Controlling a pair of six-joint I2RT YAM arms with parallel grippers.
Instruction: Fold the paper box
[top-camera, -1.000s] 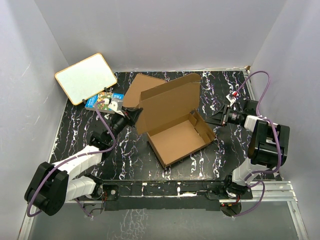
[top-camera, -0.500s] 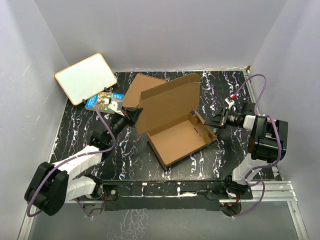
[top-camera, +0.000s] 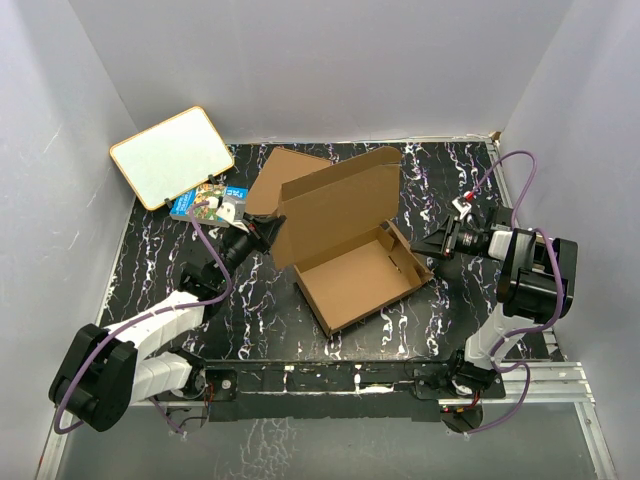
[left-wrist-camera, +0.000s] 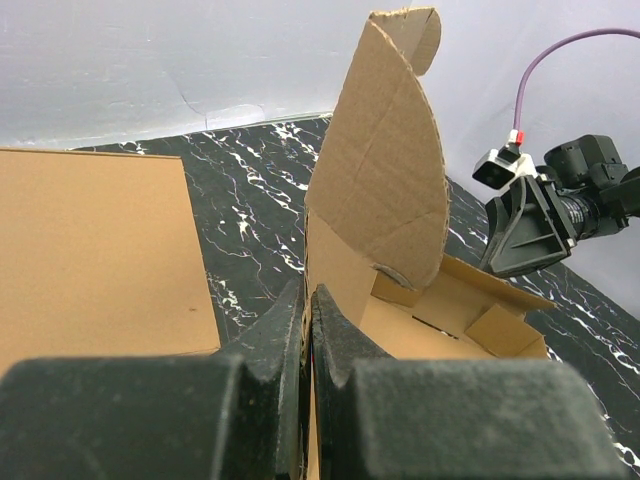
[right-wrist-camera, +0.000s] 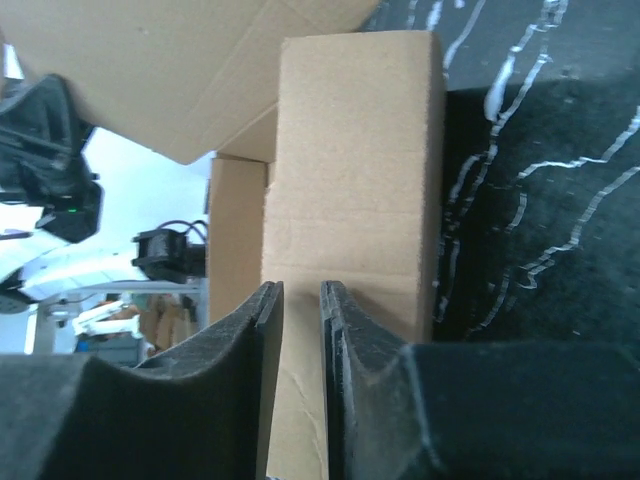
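Creased brown cardboard paper box (top-camera: 355, 282) standing open, left gripper (left-wrist-camera: 307, 296) pinching its thin flap, right gripper (right-wrist-camera: 301, 292) narrowly parted

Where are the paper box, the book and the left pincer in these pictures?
paper box (top-camera: 352, 283): top external view, on its bare inner floor.
book (top-camera: 205, 203): top external view, on its colourful cover.
left pincer (left-wrist-camera: 308, 297): left wrist view, midway between the fingertips, shut on a flap of the box.
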